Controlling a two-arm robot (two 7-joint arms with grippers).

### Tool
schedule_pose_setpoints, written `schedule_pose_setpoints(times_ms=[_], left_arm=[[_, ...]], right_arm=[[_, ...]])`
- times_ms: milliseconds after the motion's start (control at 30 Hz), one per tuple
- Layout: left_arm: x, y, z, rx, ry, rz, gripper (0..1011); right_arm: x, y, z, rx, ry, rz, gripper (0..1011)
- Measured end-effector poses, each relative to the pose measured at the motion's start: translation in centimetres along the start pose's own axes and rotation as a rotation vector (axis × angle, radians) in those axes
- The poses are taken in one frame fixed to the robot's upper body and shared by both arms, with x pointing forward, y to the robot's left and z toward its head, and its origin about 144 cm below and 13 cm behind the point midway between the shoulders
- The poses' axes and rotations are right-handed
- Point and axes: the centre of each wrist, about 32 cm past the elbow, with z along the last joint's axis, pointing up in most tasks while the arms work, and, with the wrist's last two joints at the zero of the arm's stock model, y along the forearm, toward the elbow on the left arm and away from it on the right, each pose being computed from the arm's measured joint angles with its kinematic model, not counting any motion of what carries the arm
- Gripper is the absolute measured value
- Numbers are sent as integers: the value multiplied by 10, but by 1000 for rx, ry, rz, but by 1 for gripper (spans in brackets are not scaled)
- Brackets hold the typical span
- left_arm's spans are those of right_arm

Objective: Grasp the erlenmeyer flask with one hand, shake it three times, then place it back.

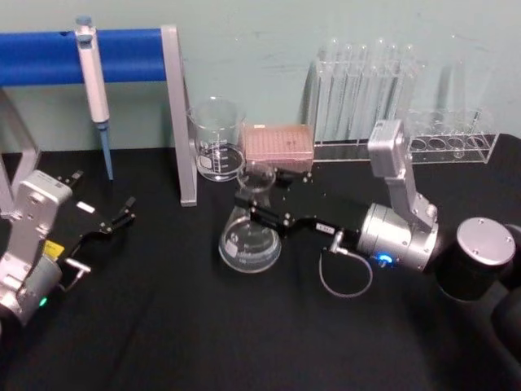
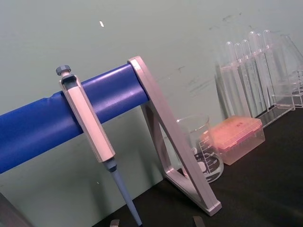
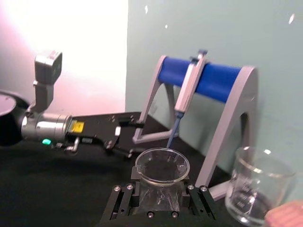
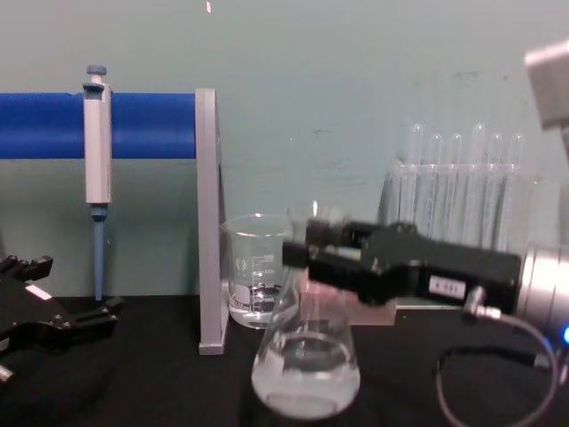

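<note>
**Grip.** The black right gripper (image 1: 259, 210), reaching in from 3 o'clock, is clamped on the narrow neck of the clear glass conical erlenmeyer flask (image 1: 250, 240), one finger on each side just below the flared rim. The flask sits at the centre of the work area. Whether its wide base touches the surface cannot be told.

**Procedure.** The likely step is the lift before shaking.
- The operator should raise the flask straight up until it clears its neighbours.
- The three strokes should be short and even, with the neck upright. The base appears to hold a little clear liquid, which could slop out.
- Smooth glass may slip, so grip pressure should be steady.

**Surroundings, from the flask.**
- 11 o'clock, near: straight-sided glass beaker (image 1: 216, 142).
- 1 o'clock, near: pink rectangular tip box (image 1: 279, 142).
- 2 o'clock: clear rack of tall test tubes (image 1: 366, 81).
- 10 o'clock: grey-legged stand with a blue bar (image 1: 175, 114), carrying a white-and-blue pipette (image 1: 94, 81).
- 9 o'clock, well apart: black left gripper (image 1: 126, 212), parked with its fingers apart.

**Surface and room.** The setup stands on a matte black tabletop (image 1: 163, 326) before a pale green wall (image 1: 260, 49).
</note>
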Motion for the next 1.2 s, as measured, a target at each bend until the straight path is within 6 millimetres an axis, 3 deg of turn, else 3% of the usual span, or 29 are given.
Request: schedule_pose_setpoints(times_ms=[467,867,1200], left_arm=[[0,0,0,0,0,0,1001],[0,0,0,0,0,0,1001],[0,0,0,0,0,0,1001]], right_arm=[[1,-9,30,61,-42,-133,457],[-1,-8,34,75,-38,-140,457],[-12,10,35,93,-25,-19,457]])
